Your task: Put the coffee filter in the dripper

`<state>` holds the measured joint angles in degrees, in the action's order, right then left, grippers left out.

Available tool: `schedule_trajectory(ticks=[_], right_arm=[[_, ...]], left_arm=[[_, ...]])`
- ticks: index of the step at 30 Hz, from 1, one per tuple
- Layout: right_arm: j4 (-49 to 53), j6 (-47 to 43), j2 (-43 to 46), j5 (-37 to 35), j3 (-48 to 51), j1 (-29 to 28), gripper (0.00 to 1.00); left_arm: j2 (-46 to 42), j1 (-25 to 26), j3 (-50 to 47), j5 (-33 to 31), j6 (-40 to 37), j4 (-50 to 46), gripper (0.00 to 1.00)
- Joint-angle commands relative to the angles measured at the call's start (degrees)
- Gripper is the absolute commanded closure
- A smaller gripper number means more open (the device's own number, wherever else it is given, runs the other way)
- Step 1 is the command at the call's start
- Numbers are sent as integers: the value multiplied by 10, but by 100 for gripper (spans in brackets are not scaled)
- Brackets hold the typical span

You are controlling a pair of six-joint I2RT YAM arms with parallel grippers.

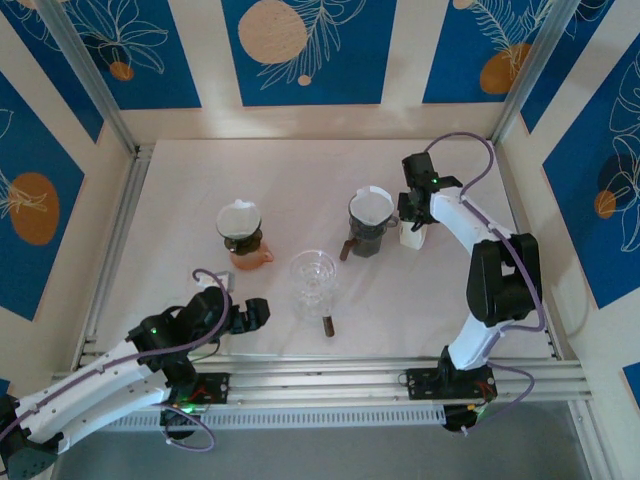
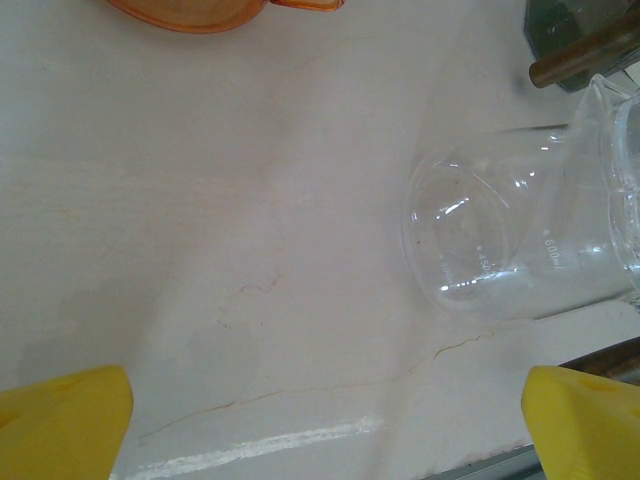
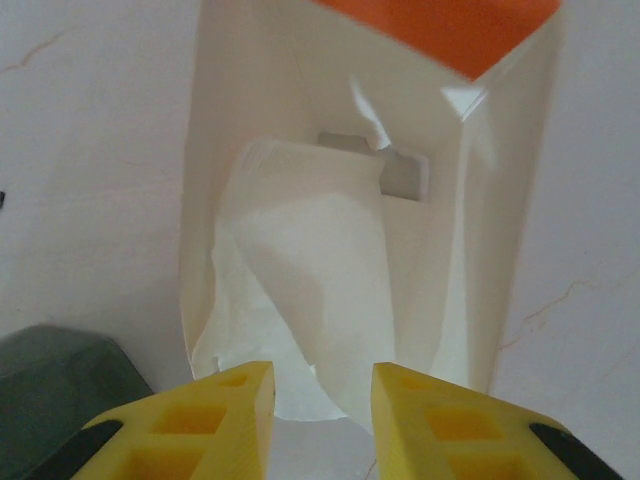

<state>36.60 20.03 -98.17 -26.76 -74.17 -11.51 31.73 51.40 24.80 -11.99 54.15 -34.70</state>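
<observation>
My right claw (image 3: 322, 390) has the crumpled white paper filter (image 3: 300, 260) between its fingers (image 3: 235, 410), toward 12 o'clock; I can't tell if it pinches.

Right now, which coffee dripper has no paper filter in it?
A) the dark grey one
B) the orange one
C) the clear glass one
C: the clear glass dripper is see-through and empty, while the orange dripper and the dark grey dripper each hold a white paper filter.
</observation>
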Motion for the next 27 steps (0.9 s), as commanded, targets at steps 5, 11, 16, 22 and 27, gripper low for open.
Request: schedule_trajectory(ticks=[5, 11, 16, 22, 27], right_arm=[[0, -6, -21, -10, -11, -9, 68], [11, -2, -40, -43, -21, -16, 75], [9, -3, -37, -69, -22, -24, 83], [2, 3, -11, -94, -20, -27, 98], [4, 4, 27, -95, -19, -27, 100]], left_arm=[[5, -4, -5, 5, 7, 8, 0], [4, -4, -5, 5, 9, 5, 0], [2, -4, -6, 5, 9, 4, 0], [0, -4, -6, 7, 11, 3, 0], [-2, -5, -7, 7, 13, 3, 0]])
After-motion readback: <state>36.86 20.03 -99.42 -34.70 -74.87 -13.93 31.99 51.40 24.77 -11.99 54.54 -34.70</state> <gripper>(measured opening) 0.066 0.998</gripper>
